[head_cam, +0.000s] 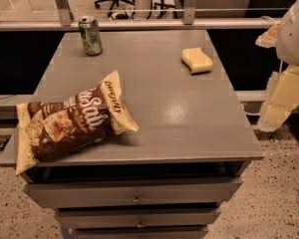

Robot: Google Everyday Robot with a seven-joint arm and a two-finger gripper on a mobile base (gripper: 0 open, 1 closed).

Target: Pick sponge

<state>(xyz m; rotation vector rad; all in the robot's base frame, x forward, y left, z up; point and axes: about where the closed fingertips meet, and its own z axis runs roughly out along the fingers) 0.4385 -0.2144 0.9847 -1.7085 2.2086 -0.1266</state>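
Jaws on the gripper (283, 99), at the right edge of the frame beside the tabletop (164, 103): spread wide. The sponge (197, 60) lies on the tabletop, upper right, apart from the gripper; green can (90, 35) upper left, chip bag (70, 121) lower left.

I read the small pale-yellow rectangular sponge (197, 60) as soft, matt foam. The grey drawer cabinet top (189, 113) looks like smooth painted metal with a dull sheen. The brown-and-yellow chip bag (70, 121) is crinkled, glossy film, and the green soda can (90, 35) is shiny metal. My gripper (281, 101), off the cabinet's right edge, looks pale-yellow and matt.
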